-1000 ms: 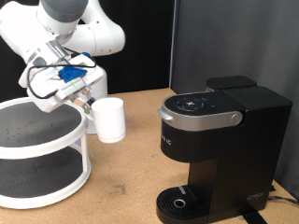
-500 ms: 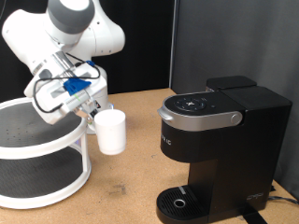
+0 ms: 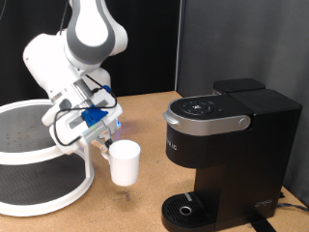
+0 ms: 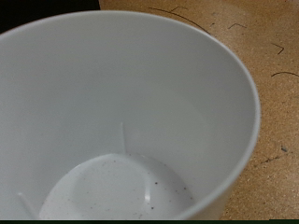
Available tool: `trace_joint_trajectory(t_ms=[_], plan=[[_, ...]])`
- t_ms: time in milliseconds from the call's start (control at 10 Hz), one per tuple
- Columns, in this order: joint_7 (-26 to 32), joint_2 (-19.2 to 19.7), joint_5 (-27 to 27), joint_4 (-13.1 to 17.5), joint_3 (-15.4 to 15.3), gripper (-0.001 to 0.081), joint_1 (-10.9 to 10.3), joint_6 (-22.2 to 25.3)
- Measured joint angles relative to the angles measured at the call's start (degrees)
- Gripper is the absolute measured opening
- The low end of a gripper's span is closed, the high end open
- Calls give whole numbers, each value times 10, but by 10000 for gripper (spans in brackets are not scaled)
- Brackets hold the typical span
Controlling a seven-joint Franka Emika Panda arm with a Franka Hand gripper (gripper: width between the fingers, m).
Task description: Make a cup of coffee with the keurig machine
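The plain white cup [image 3: 124, 161] hangs in the air above the wooden table, held by its handle in my gripper [image 3: 108, 146], to the exterior view's left of the keurig machine [image 3: 227, 155]. The cup is upright and near the height of the machine's lower body. The black keurig machine has its silver-rimmed lid shut and its round drip tray [image 3: 183, 207] is bare. In the wrist view the cup [image 4: 121, 121] fills the frame; its inside is empty. The fingers are hidden there.
A white two-tier round shelf [image 3: 39, 159] stands at the exterior view's left, close behind the cup. The wooden table [image 3: 135, 208] runs under the cup and machine. A black curtain forms the back.
My gripper has carried the cup down and to the exterior view's right, away from the shelf and closer to the keurig machine's drip tray.
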State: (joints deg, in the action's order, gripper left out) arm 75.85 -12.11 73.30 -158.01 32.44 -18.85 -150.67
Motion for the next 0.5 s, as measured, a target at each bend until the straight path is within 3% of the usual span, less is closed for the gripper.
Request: trace_joint_trajectory(t_ms=[500], plan=[[99,92,143,31,-10,66,-23,31]])
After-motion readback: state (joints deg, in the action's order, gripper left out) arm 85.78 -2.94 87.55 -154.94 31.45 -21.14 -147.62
